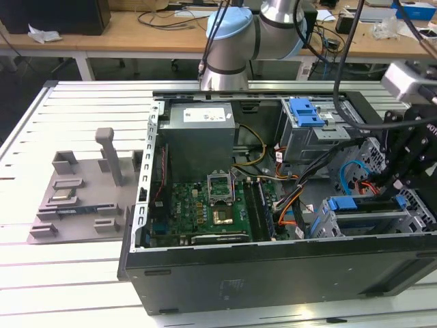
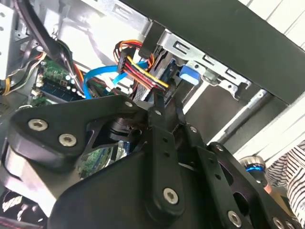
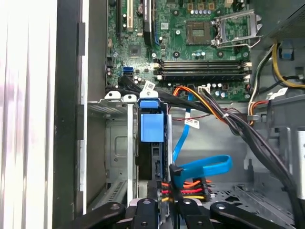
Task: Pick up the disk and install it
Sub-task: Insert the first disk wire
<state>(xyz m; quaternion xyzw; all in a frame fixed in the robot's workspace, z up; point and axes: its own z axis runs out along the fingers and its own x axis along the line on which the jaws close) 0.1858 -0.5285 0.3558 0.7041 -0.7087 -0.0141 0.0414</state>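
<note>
Slatted white tabletop [image 1: 41, 287] carries an open PC case [image 1: 225, 280] lying on its side, and a grey fixture [image 1: 82, 188] near the tabletop's edge at the exterior view's left. Wooden benches [image 1: 136, 31] stand behind.

Inside the case, the motherboard [image 1: 205, 208] lies flat, with the power supply [image 1: 201, 133] at the far wall. A drive cage [image 1: 372, 222] sits in the near corner at the exterior view's right. A second cage with a blue bracket [image 1: 305, 113] stands at the far wall.

The disk [image 1: 362, 205] sits on edge in the near cage, its blue carrier [image 3: 151, 126] at the slot mouth in the first wrist view. Whether it is fully seated cannot be told.

The arm [image 1: 235, 37] rises behind the case. The gripper [image 1: 403, 164] hangs over the near cage, above the disk. In both wrist views the fingers [image 2: 164, 114] lie close together at the disk's edge beside the orange and blue cables [image 3: 200, 174]. Whether they clamp the disk cannot be told.
</note>
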